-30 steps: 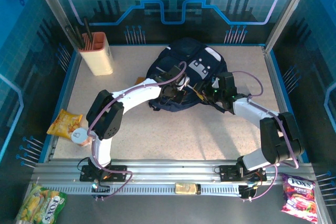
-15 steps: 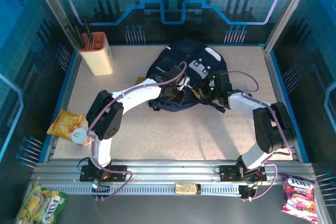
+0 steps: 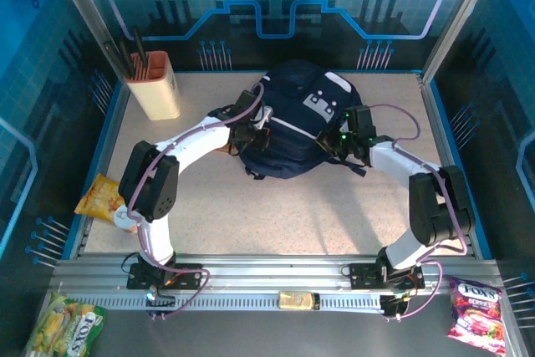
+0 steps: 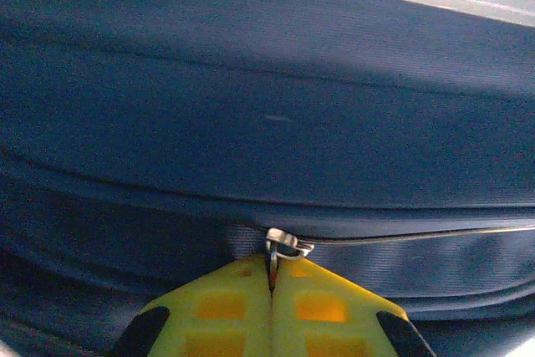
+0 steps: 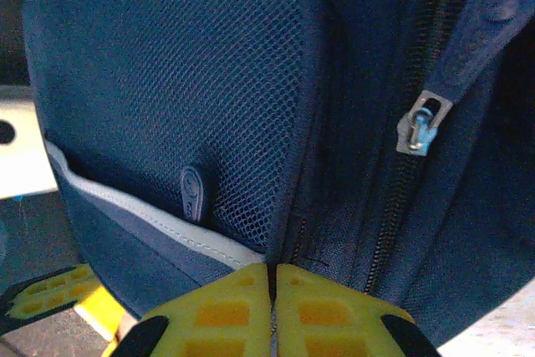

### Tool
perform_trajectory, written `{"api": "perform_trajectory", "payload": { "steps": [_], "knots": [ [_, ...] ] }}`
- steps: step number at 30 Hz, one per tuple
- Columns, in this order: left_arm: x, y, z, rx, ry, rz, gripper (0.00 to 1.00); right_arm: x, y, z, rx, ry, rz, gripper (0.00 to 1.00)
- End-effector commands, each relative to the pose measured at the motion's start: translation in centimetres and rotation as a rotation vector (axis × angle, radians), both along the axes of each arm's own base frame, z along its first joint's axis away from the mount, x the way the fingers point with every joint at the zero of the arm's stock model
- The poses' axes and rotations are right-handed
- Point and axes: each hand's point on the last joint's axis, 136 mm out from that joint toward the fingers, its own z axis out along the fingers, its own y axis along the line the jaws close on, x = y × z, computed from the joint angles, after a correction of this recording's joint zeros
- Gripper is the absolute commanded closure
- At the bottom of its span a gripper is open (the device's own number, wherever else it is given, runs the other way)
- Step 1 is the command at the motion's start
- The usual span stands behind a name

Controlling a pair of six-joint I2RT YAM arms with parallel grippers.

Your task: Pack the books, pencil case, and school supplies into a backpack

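Observation:
The navy backpack [image 3: 292, 119] lies in the middle of the table, its pale stripe and grey patches facing up. My left gripper [image 3: 253, 119] is at its left side. In the left wrist view its yellow fingers [image 4: 226, 307] are shut on the metal zipper pull [image 4: 287, 244], and closed zipper teeth run off to the right. My right gripper [image 3: 340, 135] is at the bag's right side, shut [image 5: 274, 277] on a fold of backpack fabric beside the mesh pocket [image 5: 192, 81]. A second zipper pull [image 5: 420, 130] hangs nearby. The books and the pencil case are out of view.
A beige holder [image 3: 155, 88] with dark sticks stands at the back left. A yellow snack bag [image 3: 102, 196] and a small white round item [image 3: 127, 217] lie at the left edge. Candy bags [image 3: 476, 303] lie outside the rail. Blue walls ring the table.
My left gripper has travelled left along the backpack with the zipper pull, from the bag's middle to its left side. My right gripper has shut on the fabric at the right side.

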Motion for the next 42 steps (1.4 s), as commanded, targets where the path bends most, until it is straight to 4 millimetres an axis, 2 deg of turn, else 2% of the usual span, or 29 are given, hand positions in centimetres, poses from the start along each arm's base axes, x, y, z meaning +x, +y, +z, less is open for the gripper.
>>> {"api": "perform_trajectory", "payload": {
  "steps": [1,5,6,9,12,16,19,23,27,33,38,42],
  "knots": [
    [-0.4,0.3,0.3,-0.037,0.023,0.004,1.0,1.3,-4.8,0.9,-0.105,-0.064,-0.105,0.91],
    [-1.0,-2.5,1.3,-0.155,0.035,-0.055,1.0,1.2,-5.0,2.1,-0.026,-0.108,-0.088,0.78],
    [-1.3,-3.4,1.4,-0.161,0.034,-0.075,1.0,0.3,-5.1,1.5,-0.013,-0.09,-0.09,0.73],
    [-2.6,-5.7,1.5,-0.164,0.041,-0.135,1.0,-1.1,-5.2,2.0,0.01,-0.084,-0.111,0.57],
    [-4.2,-8.0,1.8,-0.167,0.046,-0.191,1.0,-2.7,-5.6,2.5,0.026,-0.063,-0.146,0.5],
    [-6.5,-11.8,2.6,-0.186,0.043,-0.274,1.0,-4.9,-6.4,2.6,0.026,-0.002,-0.219,0.49],
    [-7.5,-14.1,3.0,-0.198,0.041,-0.309,1.0,-6.2,-6.6,2.5,0.042,0.035,-0.271,0.49],
    [-7.6,-15.7,3.1,-0.194,0.027,-0.329,1.0,-7.5,-6.5,1.6,0.056,0.083,-0.333,0.5],
    [-7.7,-16.4,2.8,-0.185,0.039,-0.348,1.0,-7.2,-5.3,0.9,0.077,0.097,-0.311,0.51],
    [-8.0,-16.1,2.5,-0.165,0.048,-0.36,1.0,-5.3,-4.4,0.8,0.07,0.092,-0.264,0.54],
    [-8.3,-15.1,1.9,-0.113,0.052,-0.368,1.0,-4.3,-4.9,0.2,0.01,0.096,-0.266,0.63],
    [-8.0,-13.2,1.4,-0.047,0.038,-0.354,1.0,-4.1,-5.8,-0.4,-0.036,0.101,-0.282,0.69]
  ]
}}
